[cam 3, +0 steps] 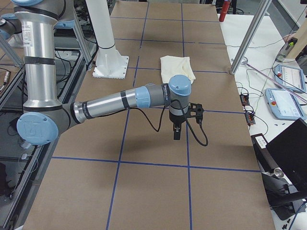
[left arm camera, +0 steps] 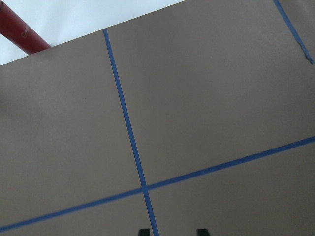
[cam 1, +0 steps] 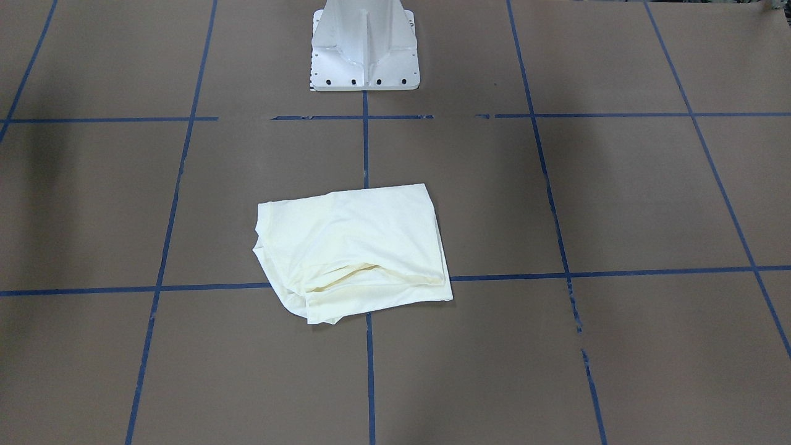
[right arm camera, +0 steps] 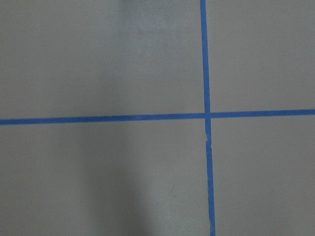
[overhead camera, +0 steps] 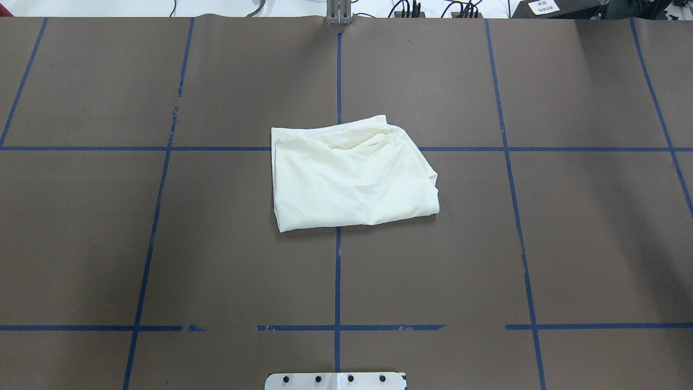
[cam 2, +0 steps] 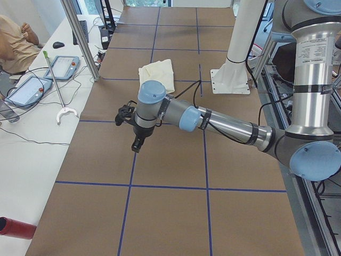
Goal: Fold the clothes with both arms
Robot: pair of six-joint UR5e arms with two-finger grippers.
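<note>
The cream shirt (cam 1: 352, 247) lies folded into a compact rectangle at the middle of the brown table, also seen in the overhead view (overhead camera: 352, 173); its print is hidden. Neither arm touches it. My left gripper (cam 2: 137, 144) hangs over bare table far to the left of the shirt (cam 2: 157, 74); its two fingertips (left arm camera: 142, 232) show apart and empty at the wrist view's bottom edge. My right gripper (cam 3: 176, 133) hangs over bare table well to the right of the shirt (cam 3: 176, 68); I cannot tell whether it is open or shut.
The white pedestal base (cam 1: 364, 49) stands behind the shirt. Blue tape lines grid the table. A red cylinder (cam 2: 16, 228) lies off the table's left end. Side tables hold pendants (cam 2: 64, 66) (cam 3: 283, 100), cables and metal posts (cam 2: 80, 37). A person (cam 2: 13, 45) sits nearby.
</note>
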